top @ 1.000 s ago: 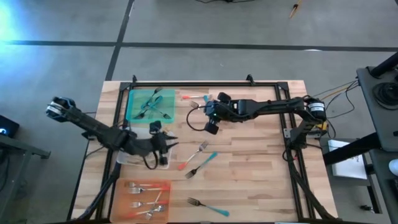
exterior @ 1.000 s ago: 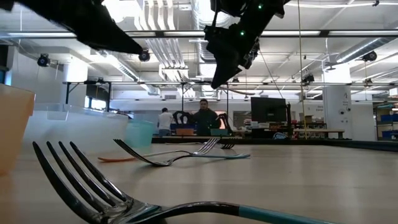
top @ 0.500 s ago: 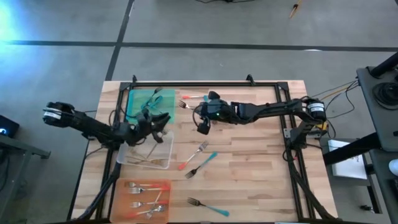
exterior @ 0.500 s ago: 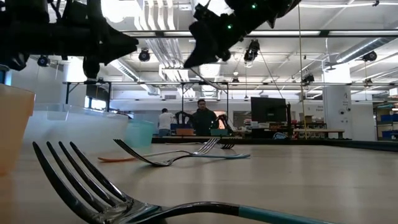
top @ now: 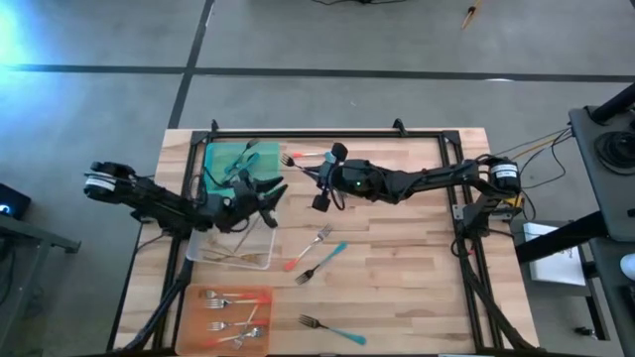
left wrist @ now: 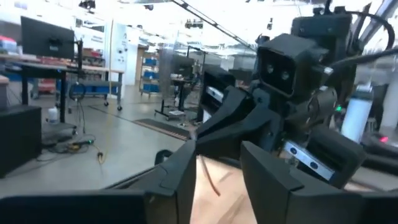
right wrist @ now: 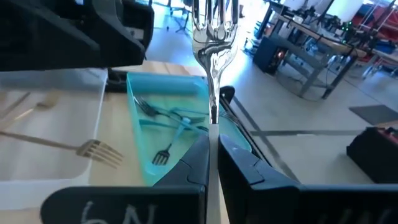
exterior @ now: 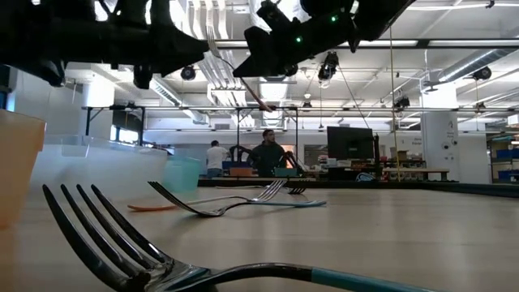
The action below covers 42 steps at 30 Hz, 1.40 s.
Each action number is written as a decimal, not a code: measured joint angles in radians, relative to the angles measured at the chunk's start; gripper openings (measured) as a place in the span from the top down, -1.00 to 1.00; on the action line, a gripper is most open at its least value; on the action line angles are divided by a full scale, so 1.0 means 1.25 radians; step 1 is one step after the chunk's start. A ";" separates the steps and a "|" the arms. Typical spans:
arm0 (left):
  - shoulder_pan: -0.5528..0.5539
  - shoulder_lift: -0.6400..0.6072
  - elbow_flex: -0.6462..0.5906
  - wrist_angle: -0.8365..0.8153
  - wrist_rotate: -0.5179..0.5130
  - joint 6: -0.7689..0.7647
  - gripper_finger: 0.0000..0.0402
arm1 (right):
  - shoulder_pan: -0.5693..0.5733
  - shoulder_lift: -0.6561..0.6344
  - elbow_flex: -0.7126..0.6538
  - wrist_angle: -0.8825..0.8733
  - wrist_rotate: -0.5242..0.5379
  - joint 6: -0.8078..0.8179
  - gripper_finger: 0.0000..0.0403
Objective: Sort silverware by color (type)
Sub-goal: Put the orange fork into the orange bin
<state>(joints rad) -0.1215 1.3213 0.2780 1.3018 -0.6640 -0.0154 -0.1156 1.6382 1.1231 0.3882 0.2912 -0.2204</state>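
Your right gripper (top: 319, 179) is hovering at about twelve o'clock on the table, its fingers (right wrist: 198, 163) pinching a fork (right wrist: 214, 37) by the handle, tines pointing away from the wrist along the gripper's own line. The green tray (top: 212, 159) of teal-handled forks is lying toward nine o'clock from it, just beside the left gripper (top: 266, 193), which is nearer that tray; its fingers (left wrist: 180, 180) are sitting slightly apart, holding nothing I can see.
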 joint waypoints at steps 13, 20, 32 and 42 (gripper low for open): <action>0.035 0.121 0.115 -0.001 -0.058 0.068 0.12 | 0.000 0.000 -0.050 0.065 -0.002 -0.085 0.94; 0.037 0.172 0.152 -0.002 -0.084 0.073 0.10 | 0.000 0.000 -0.050 0.099 0.010 -0.107 0.94; 0.051 0.167 0.190 0.011 -0.111 0.154 0.12 | 0.006 0.000 -0.051 0.108 0.012 -0.125 0.94; 0.057 0.166 0.216 -0.059 -0.146 0.145 0.61 | 0.009 0.000 -0.051 0.119 0.019 -0.147 0.94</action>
<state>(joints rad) -0.0502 1.5288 0.5484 1.2286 -0.8469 0.1658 -0.1049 1.6382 1.0592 0.5368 0.3153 -0.4042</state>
